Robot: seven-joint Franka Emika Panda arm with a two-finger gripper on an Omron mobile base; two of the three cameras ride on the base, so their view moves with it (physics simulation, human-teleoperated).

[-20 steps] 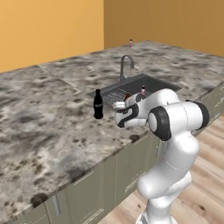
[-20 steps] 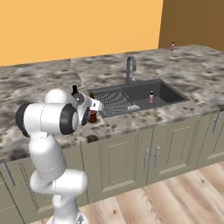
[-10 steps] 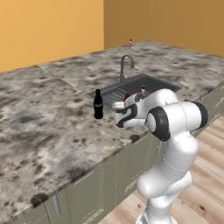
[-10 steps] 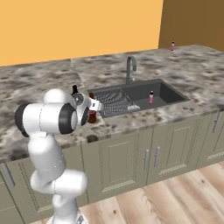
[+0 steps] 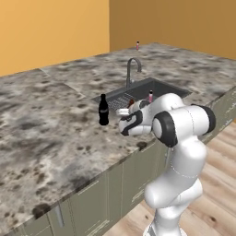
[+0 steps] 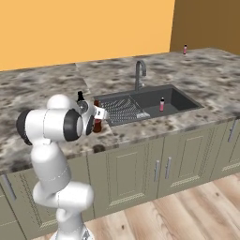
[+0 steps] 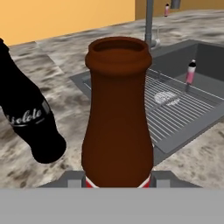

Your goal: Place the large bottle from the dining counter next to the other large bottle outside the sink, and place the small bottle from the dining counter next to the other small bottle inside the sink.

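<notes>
The brown glass bottle (image 7: 117, 113) with a red label stands upright between my gripper's (image 7: 117, 178) fingers, which are shut on its lower body. It is held just above the stone counter just left of the sink's ribbed drainboard (image 7: 173, 107). In the right base view the brown bottle (image 6: 97, 123) is at my gripper (image 6: 97, 113). The near-black bottle (image 7: 27, 114) stands close beside it on the left, also seen as the near-black bottle (image 5: 103, 109). A small pink bottle (image 7: 191, 71) stands inside the sink (image 6: 180, 99). Another small pink bottle (image 5: 137, 45) stands far back on the counter.
The grey curved faucet (image 6: 140, 73) rises behind the basin. The counter's front edge (image 6: 140, 136) runs just below the brown bottle, with sage-green cabinets underneath. My gripper covers most of the brown bottle in the left base view.
</notes>
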